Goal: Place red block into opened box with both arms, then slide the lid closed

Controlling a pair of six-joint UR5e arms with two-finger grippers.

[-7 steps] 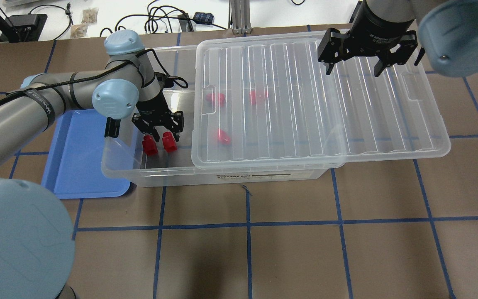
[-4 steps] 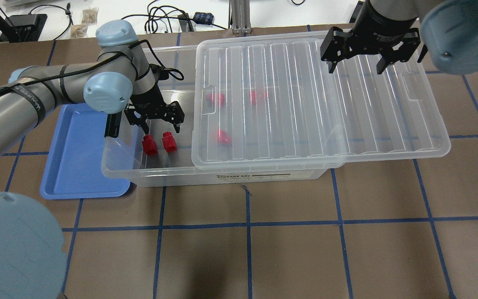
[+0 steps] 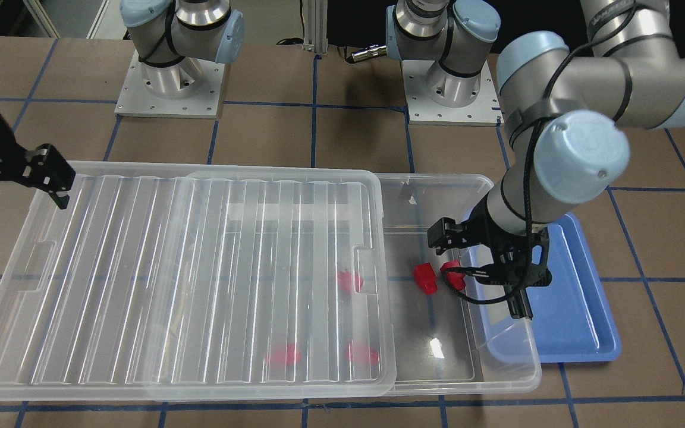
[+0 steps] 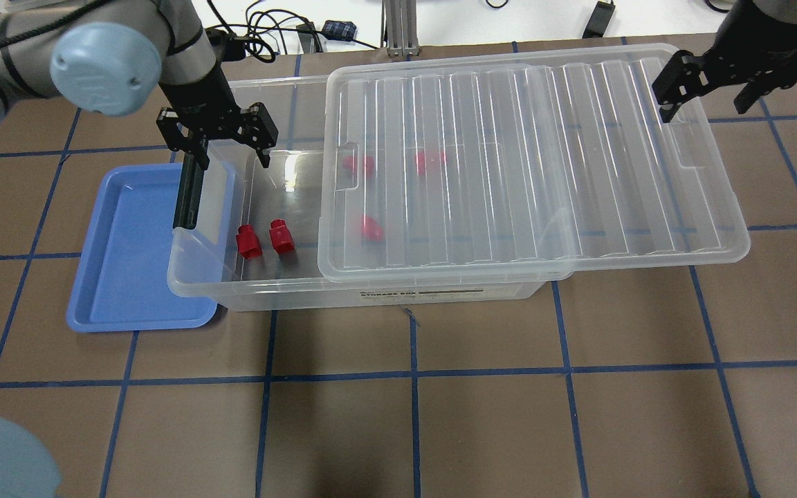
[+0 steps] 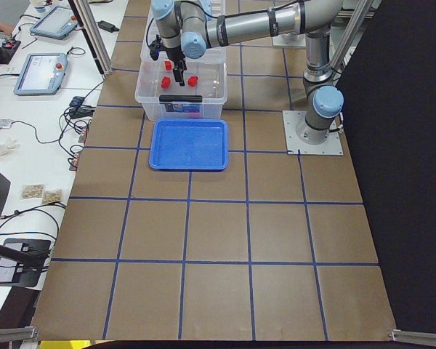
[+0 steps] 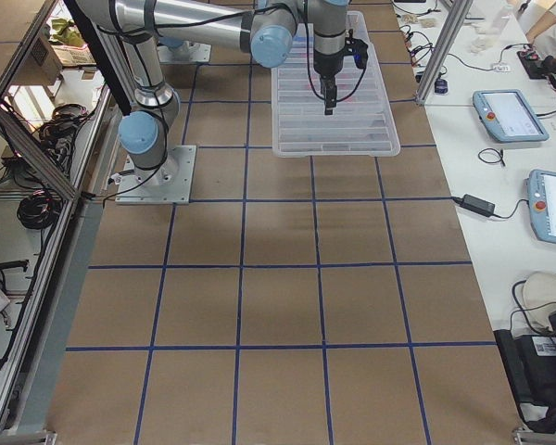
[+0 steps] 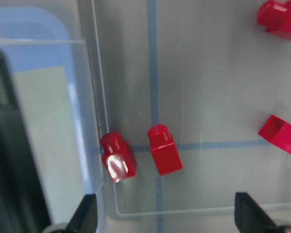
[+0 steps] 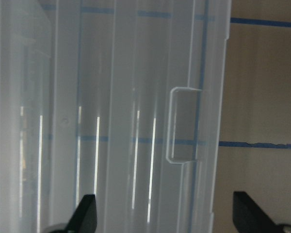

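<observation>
Two red blocks lie side by side on the floor of the clear box, in its uncovered left end. They show close up as a red block against the wall and its neighbour. Three more red blocks lie under the ribbed clear lid, which covers most of the box and overhangs its right end. My left gripper hangs open and empty above the uncovered end. My right gripper stands open over the lid's far right corner, near the notch.
A blue tray lies against the box's left end, partly under it. A black bar latch runs along that short end. Cables and small devices lie on the white bench beyond the table.
My left gripper has risen and drawn back from the two red blocks, which stay on the box floor. My right gripper has moved right along the lid to its far right corner.
</observation>
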